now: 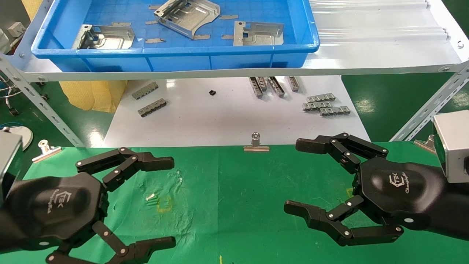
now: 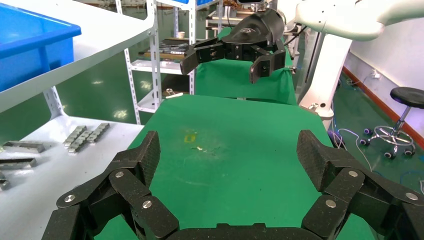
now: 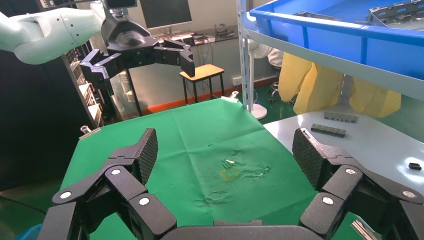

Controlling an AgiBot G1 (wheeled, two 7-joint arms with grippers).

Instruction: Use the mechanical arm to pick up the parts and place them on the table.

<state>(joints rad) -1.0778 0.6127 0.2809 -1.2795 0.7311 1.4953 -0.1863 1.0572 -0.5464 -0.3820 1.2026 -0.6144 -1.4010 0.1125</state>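
Hovering over the table [image 1: 234, 190], both end effectors (left [image 1: 161, 201], right [image 1: 296, 176]) gape wide.

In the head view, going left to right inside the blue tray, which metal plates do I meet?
Three parts in the blue tray: the left plate lying flat, then the middle plate farther back and tilted, then the right plate lying flat.

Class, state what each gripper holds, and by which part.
Nothing. The left gripper and right gripper hang open over the green table; the metal parts lie in the blue tray.
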